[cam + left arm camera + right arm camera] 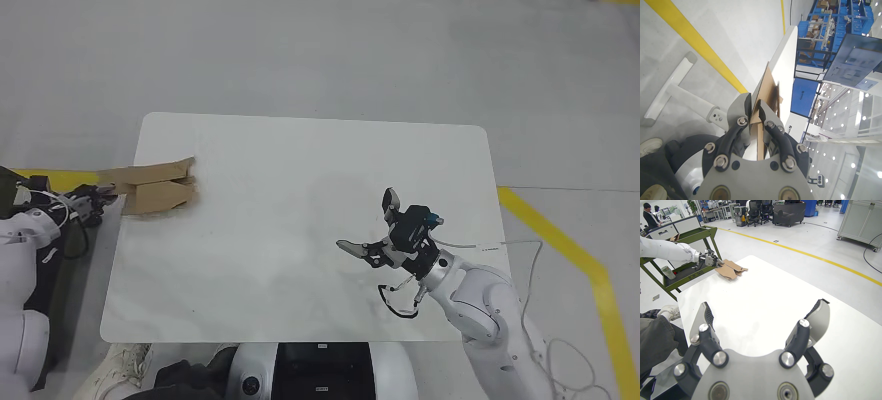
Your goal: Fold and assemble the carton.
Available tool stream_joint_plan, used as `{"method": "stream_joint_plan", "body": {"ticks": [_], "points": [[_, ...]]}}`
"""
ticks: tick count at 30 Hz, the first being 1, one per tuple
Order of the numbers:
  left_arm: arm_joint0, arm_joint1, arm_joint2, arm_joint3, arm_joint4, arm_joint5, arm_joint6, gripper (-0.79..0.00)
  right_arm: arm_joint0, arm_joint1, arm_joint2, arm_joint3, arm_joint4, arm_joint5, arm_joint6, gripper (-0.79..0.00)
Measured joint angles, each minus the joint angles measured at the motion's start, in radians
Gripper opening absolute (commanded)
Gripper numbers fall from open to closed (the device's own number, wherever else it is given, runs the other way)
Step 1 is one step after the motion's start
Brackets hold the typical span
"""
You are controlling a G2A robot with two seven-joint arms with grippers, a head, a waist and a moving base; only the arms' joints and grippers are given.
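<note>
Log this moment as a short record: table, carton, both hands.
surface: white rounded table
task object: flat brown cardboard carton, unassembled, lying over the table's edge
left hand: shut on the carton's overhanging end
right hand: open, empty, above bare tabletop, apart from the carton

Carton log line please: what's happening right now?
carton: flat, at table edge | left tool: shut on carton | right tool: open, empty, over table
</note>
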Motion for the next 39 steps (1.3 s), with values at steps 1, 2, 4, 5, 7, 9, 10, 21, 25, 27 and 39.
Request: {"method": "stream_joint_plan", "body": {"ticks": [1,2,4,5,7,9,10,21,25,27,39], "points": [[-0.001,0.0,-0.003,0.0,-0.002,-0.003,0.001,-0.785,0.0,0.0,0.0,0.0,0.0,0.0,0.0,0.0],[-0.002,0.001,-0.005,0.0,-0.004,-0.006,0.002,-0.785,0.0,0.0,0.0,0.0,0.0,0.0,0.0,0.0],[-0.005,0.003,-0.013,0.001,-0.011,-0.013,0.004,-0.785,0.0,0.0,0.0,0.0,0.0,0.0,0.0,0.0],[-0.005,0.003,-0.016,0.001,-0.015,-0.016,0.004,-0.785,0.0,0.0,0.0,0.0,0.0,0.0,0.0,0.0],[-0.008,0.006,-0.025,0.001,-0.023,-0.027,0.004,-0.785,0.0,0.0,0.0,0.0,0.0,0.0,0.0,0.0],[-0.01,0.01,-0.035,0.0,-0.035,-0.041,-0.004,-0.785,0.0,0.0,0.0,0.0,0.0,0.0,0.0,0.0],[-0.011,0.012,-0.041,-0.001,-0.041,-0.049,-0.012,-0.785,0.0,0.0,0.0,0.0,0.0,0.0,0.0,0.0],[-0.033,0.048,-0.107,-0.059,-0.112,-0.192,-0.152,-0.785,0.0,0.0,0.0,0.0,0.0,0.0,0.0,0.0],[-0.025,0.055,-0.113,-0.152,-0.123,-0.167,-0.183,-0.785,0.0,0.0,0.0,0.0,0.0,0.0,0.0,0.0],[-0.009,0.058,-0.109,-0.225,-0.127,-0.155,-0.195,-0.785,0.0,0.0,0.0,0.0,0.0,0.0,0.0,0.0],[0.098,0.077,-0.07,-0.675,-0.251,-0.023,-0.327,-0.785,0.0,0.0,0.0,0.0,0.0,0.0,0.0,0.0]]}}
